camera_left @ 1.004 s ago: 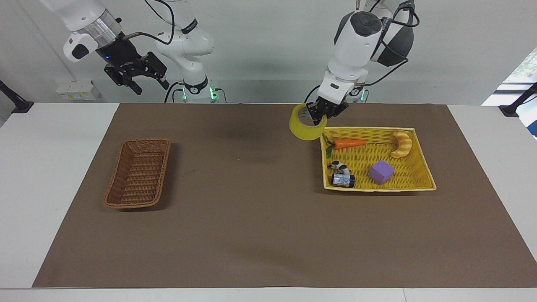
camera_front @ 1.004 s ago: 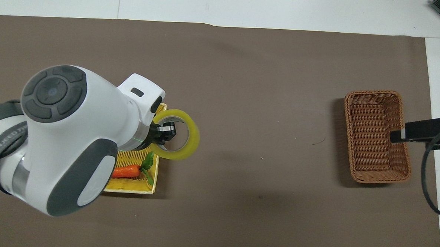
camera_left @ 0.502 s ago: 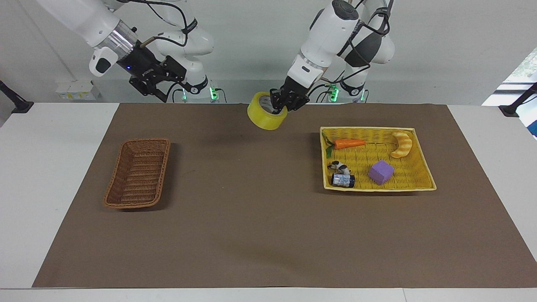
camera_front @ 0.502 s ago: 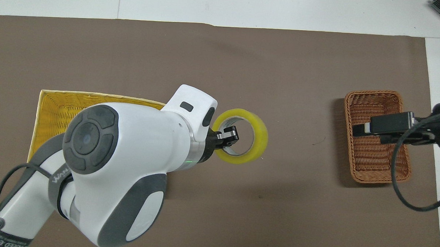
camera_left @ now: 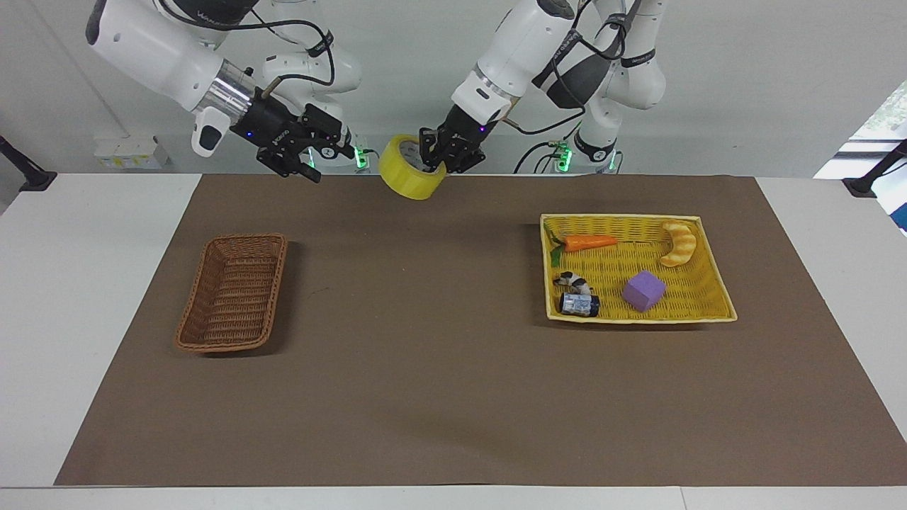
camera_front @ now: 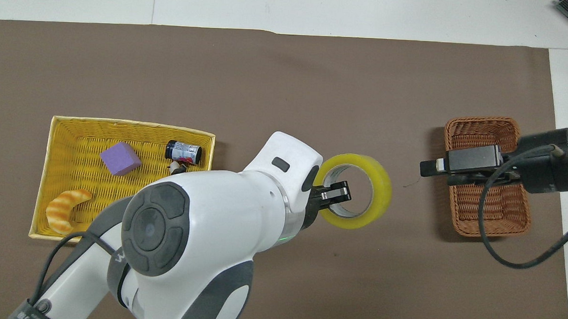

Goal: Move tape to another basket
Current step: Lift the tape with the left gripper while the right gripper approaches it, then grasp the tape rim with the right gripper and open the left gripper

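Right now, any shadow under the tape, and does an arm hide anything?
Facing view: soft blurred shadow on the brown mat below the held tape.
Overhead view: the left arm's body covers part of the yellow basket; the gripper hides part of the tape's left side.

The white table (camera_left: 99, 283) carries a brown mat (camera_left: 425, 340) that covers most of its top. Two baskets rest directly on the mat, well apart. The brown wicker basket (camera_left: 234, 292) sits toward the right arm's end; in the overhead view the right gripper (camera_front: 430, 166) is over its edge. The yellow basket (camera_left: 698, 308) sits toward the left arm's end, away from the left gripper (camera_left: 441, 157), which is up over the middle of the mat, between the two baskets.
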### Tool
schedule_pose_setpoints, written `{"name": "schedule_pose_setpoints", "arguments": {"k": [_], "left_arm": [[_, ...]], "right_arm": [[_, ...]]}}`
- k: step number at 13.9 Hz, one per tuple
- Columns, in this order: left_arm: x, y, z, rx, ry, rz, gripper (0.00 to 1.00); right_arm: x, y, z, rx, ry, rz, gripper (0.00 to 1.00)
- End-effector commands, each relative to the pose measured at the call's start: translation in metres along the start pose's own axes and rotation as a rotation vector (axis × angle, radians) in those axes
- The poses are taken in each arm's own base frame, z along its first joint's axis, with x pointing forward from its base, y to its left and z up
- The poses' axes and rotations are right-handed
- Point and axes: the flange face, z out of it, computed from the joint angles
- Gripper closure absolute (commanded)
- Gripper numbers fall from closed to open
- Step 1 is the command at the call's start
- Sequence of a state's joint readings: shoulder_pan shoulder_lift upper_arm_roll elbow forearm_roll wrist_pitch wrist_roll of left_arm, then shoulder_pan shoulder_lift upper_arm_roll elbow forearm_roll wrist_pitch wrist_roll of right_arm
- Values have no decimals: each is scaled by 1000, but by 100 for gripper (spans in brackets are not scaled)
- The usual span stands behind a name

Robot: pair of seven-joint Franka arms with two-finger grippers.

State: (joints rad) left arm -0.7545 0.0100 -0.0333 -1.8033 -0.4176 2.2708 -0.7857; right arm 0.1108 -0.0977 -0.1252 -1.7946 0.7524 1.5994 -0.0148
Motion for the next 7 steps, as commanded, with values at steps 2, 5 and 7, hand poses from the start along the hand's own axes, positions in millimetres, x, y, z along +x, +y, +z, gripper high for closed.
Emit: {"name": "schedule_pose_setpoints", "arguments": {"k": [2,5,7], "left_arm": [[-9,10,-6,-44,8,13,100],[-11,16,6,-38,-3,26,100],[-11,16,5,-40,-3,25,100]], "right_arm": [[-5,5,6,84,11,1,0],[-11,3,10,128,-8,12,0],[-21,6,14,146,-20,19,0]]}}
